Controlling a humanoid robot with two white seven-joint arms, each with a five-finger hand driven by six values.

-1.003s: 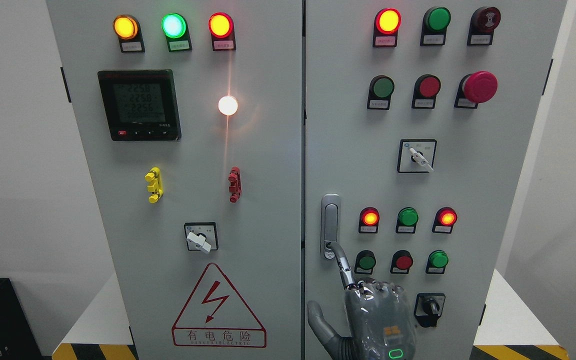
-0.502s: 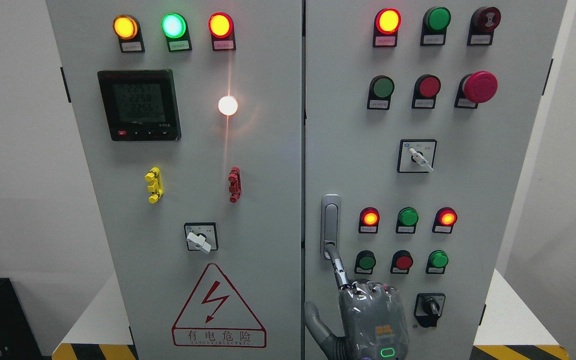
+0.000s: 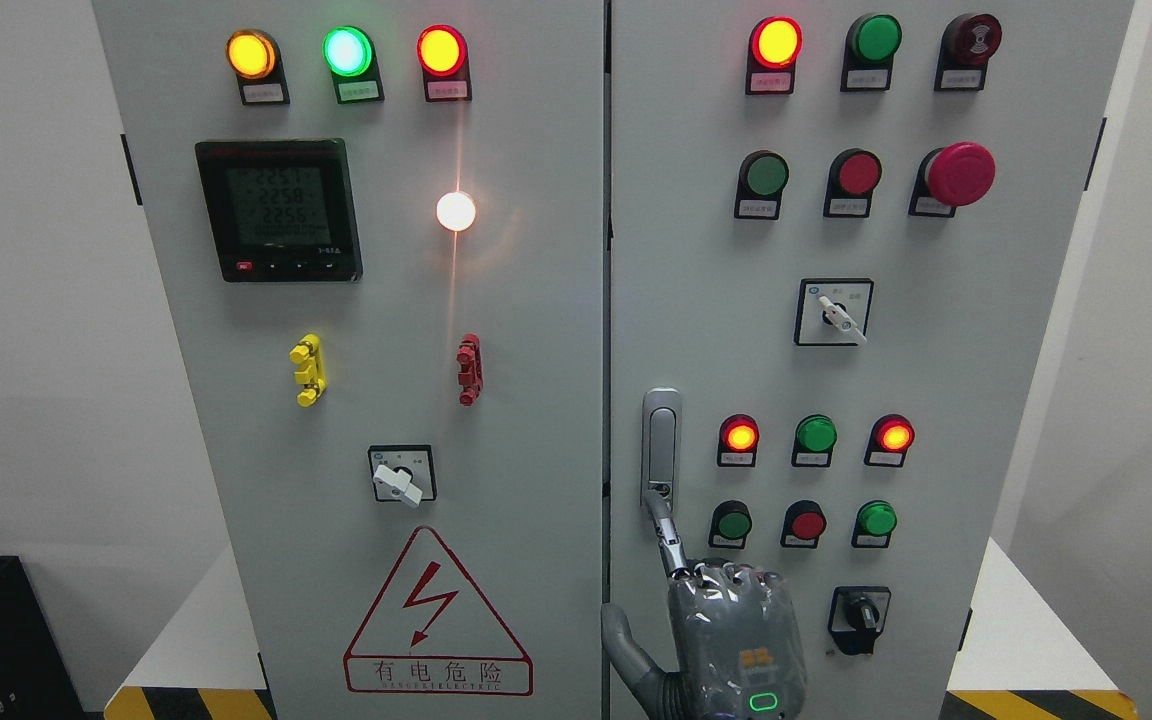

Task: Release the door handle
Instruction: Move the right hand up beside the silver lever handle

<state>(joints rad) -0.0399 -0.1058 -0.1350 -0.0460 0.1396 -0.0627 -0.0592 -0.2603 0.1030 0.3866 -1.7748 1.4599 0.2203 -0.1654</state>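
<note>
1. The door handle [image 3: 660,440] is a slim, upright, rounded-end metal lever with a satin silver finish. It sits flush on the left edge of the right cabinet door [image 3: 936,400], just beside the seam between the two doors, with its lock barrel at the lower end.

2. One robot hand [image 3: 726,640] rises from the bottom edge, right of the middle. The right arm carries it. One of its fingers [image 3: 669,535] is extended straight up, its tip touching the bottom end of the handle near the lock. The other fingers are curled against the palm, and the thumb juts out to the left. Nothing is gripped; contact is fingertip only.

3. To release cleanly, I judge the extended finger should lift straight off the handle towards the robot before the hand drops. This avoids dragging it sideways across the lock or catching the lever's lower lip.

4. The retreat should stay clear of the green push-button [image 3: 733,523] just right of the finger, and of the black selector knob [image 3: 859,612] beside the hand.

5. The cabinet face is smooth, matt, grey painted sheet metal. The hand's shell is glossy grey plastic with jointed metal finger links, so the finger would probably slide rather than stick.
</note>
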